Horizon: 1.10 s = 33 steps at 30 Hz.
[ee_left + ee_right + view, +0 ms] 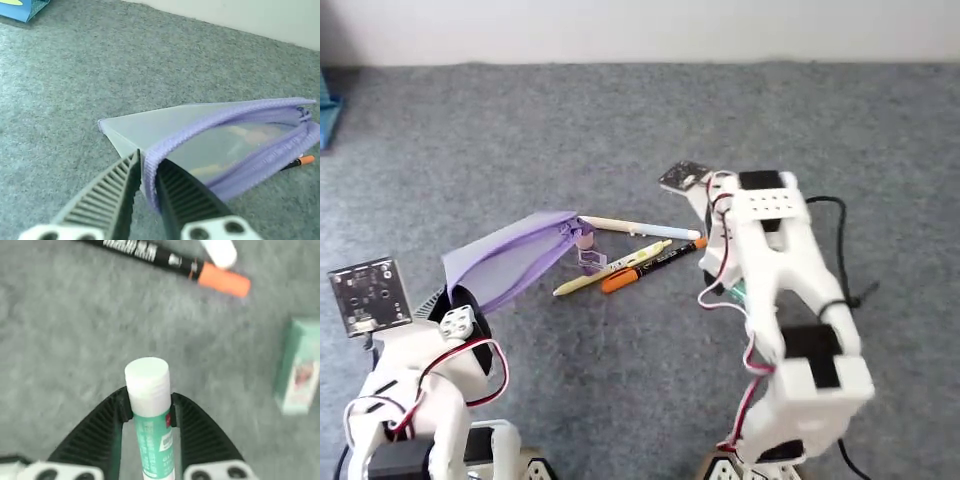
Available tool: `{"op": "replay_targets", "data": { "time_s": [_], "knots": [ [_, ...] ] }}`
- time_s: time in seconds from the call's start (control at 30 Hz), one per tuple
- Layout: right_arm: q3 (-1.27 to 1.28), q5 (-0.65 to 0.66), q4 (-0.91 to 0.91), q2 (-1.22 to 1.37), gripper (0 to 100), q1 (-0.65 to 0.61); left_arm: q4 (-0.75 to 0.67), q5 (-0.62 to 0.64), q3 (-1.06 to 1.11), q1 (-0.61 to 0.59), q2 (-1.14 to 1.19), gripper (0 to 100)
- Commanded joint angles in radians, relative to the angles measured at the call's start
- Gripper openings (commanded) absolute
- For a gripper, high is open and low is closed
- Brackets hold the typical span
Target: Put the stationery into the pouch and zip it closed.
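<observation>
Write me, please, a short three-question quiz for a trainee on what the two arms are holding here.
1. True or false: the left gripper is shut on an edge of the pouch.
2. What does the right gripper hold?
A. a glue stick
B. a ruler
C. a pair of scissors
3. In one word: is the pouch's zip open or closed?

Key: 1 true; 2 A; 3 open.
</observation>
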Motion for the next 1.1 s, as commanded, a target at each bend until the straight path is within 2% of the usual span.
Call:
{"op": "replay_targets", "data": {
  "time_s": [0.0,0.13,0.27,0.4,0.53,0.7,0.83,1.07],
  "knots": [
    [-0.012,0.0,0.12,-0.199,0.9,0.004,-0.02,0.011,0.002,-0.003,0.006,1],
    [-0.018,-0.097,0.223,-0.412,0.8,-0.056,-0.02,0.012,-0.008,-0.005,0.006,1],
    [-0.018,-0.282,0.242,-0.647,0.8,-0.208,-0.02,0.014,-0.042,-0.005,0.006,1],
    [-0.018,-0.528,0.134,-0.835,0.8,-0.398,-0.014,0.038,-0.07,-0.005,0.008,1],
    [-0.012,-0.655,-0.041,-0.934,0.8,-0.55,-0.012,0.038,-0.077,-0.005,0.008,1],
    [-0.014,-0.738,-0.292,-0.963,0.9,-0.659,-0.02,0.038,-0.077,-0.002,0.009,1],
    [-0.006,-0.743,-0.414,-0.952,0.9,-0.757,-0.015,0.038,-0.074,-0.003,0.009,1],
    [0.184,-0.741,-0.72,-0.898,0.9,-0.866,-0.018,0.04,-0.074,-0.003,0.009,1]
  ]
}}
